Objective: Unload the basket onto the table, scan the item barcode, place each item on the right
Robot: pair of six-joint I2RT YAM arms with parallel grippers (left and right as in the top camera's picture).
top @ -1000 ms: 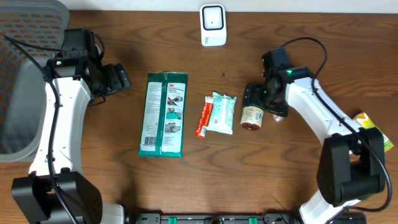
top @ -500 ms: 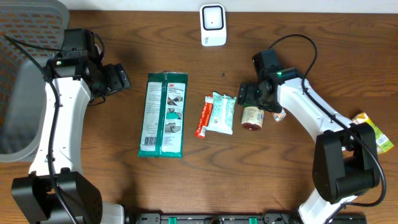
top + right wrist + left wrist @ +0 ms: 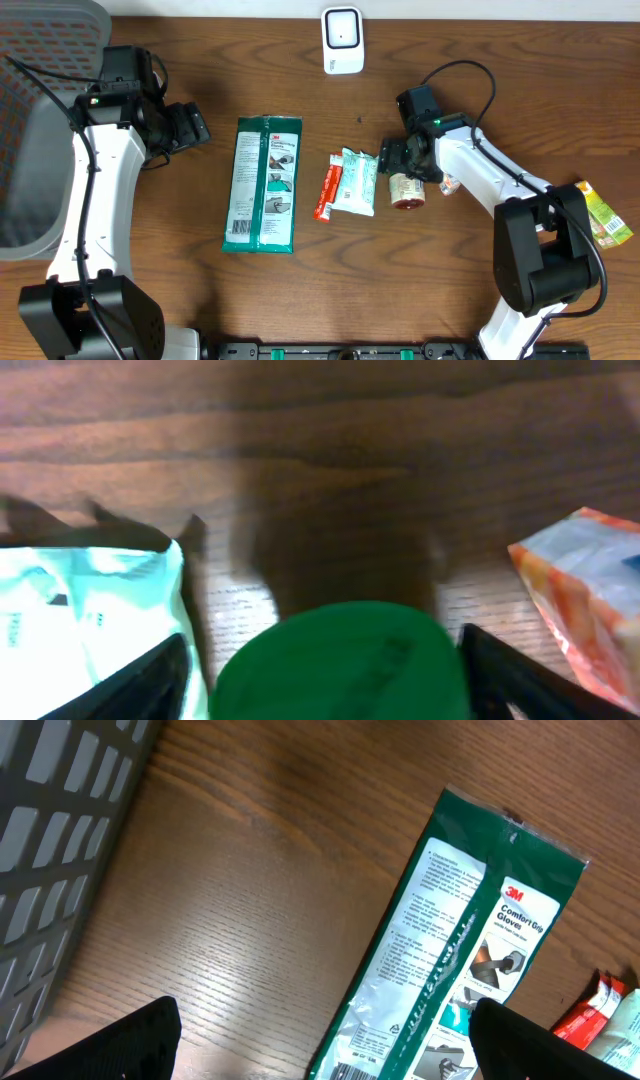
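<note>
- Green-lidded small jar (image 3: 405,190) rests on the brown wooden tabletop (image 3: 450,290), just beside a pale teal packet (image 3: 358,181) and well apart from the white scanner (image 3: 342,40).
- Right fingers (image 3: 140,680) stand open on either side of its lid.
- Left fingers (image 3: 120,1040) are spread wide and empty, near a green glove pack (image 3: 262,185).

The whole table (image 3: 480,290) is seen straight down from overhead, the glove pack (image 3: 261,184) at 9 o'clock is also caught, tilted and from closer in, by the left wrist view, and the jar (image 3: 406,187) at 3 o'clock is shared super close-up by the right wrist view.
</note>
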